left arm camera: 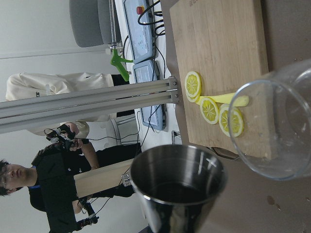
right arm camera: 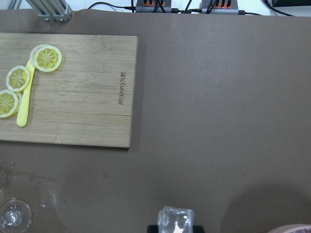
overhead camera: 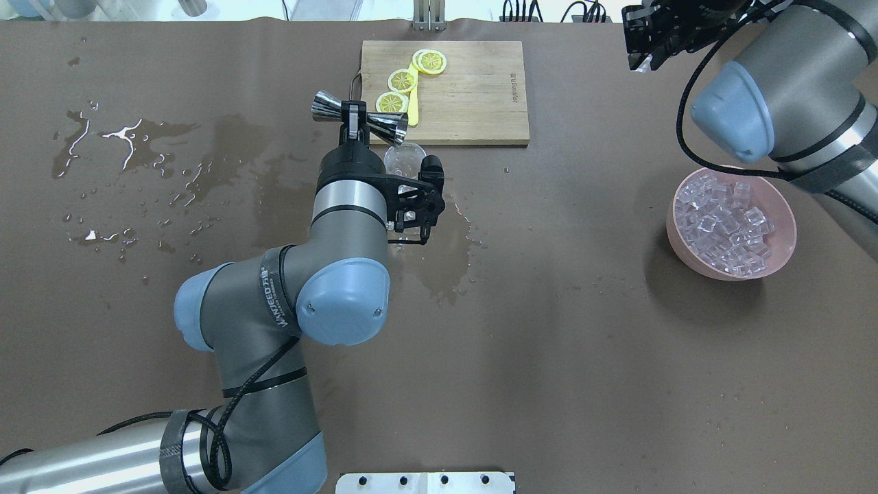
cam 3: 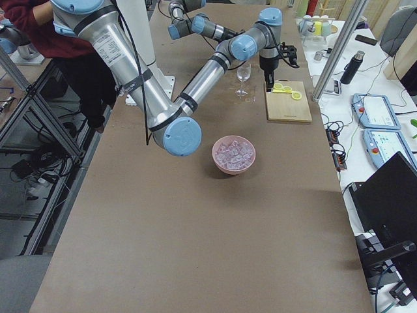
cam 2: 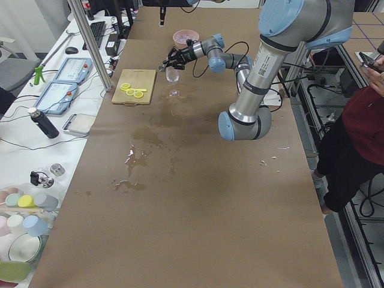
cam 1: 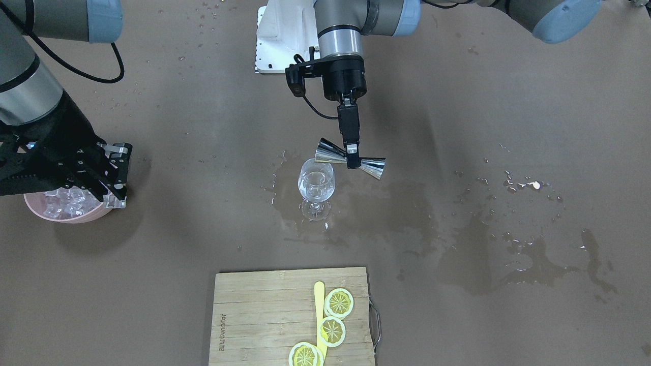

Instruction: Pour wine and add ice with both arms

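My left gripper [cam 1: 352,156] is shut on the waist of a steel jigger [cam 1: 374,166], which lies on its side just above the rim of the wine glass [cam 1: 316,185]. A little clear wine [cam 1: 316,192] sits in the glass bowl. In the left wrist view the jigger's mouth [left arm camera: 177,179] faces the camera. My right gripper [cam 1: 118,195] is shut on one ice cube [cam 1: 113,203] high up and clear of the pink bowl [cam 1: 76,217]. That cube [right arm camera: 176,221] also shows in the right wrist view. More ice [overhead camera: 727,219] fills the bowl.
A bamboo cutting board [cam 1: 264,315] with lemon slices [cam 1: 339,302] and a yellow stick lies in front of the glass. Wet patches [cam 1: 508,254] spread over the brown table on the left arm's side. A white base block [cam 1: 279,40] sits behind the left gripper.
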You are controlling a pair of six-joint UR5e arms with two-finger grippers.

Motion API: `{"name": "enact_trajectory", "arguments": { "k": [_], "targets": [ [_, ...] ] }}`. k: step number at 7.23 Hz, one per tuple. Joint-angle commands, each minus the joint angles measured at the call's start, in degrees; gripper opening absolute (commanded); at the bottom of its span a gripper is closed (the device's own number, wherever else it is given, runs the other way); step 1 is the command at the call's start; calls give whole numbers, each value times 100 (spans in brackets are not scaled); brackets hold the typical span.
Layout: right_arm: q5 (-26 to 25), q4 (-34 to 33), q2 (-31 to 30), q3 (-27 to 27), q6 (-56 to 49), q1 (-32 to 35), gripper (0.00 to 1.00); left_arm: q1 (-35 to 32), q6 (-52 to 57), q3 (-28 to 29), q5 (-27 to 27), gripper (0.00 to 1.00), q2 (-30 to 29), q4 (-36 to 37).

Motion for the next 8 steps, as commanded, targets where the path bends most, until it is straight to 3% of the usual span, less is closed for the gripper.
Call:
{"name": "enact_trajectory", "arguments": {
  "k": [1, 5, 8],
  "targets": [
    [-19, 4, 136, -99, 13, -133, 20, -168, -42, -24, -256, 0, 128, -836],
    [-158, 73, 943, -872, -31, -440, 20, -722, -446, -15, -1477, 0, 1278, -2567],
    [-562, 30, 1331, -890, -31, -792, 20, -1082, -1466, 11, -2347, 0, 2165, -3525]
  ]
}}
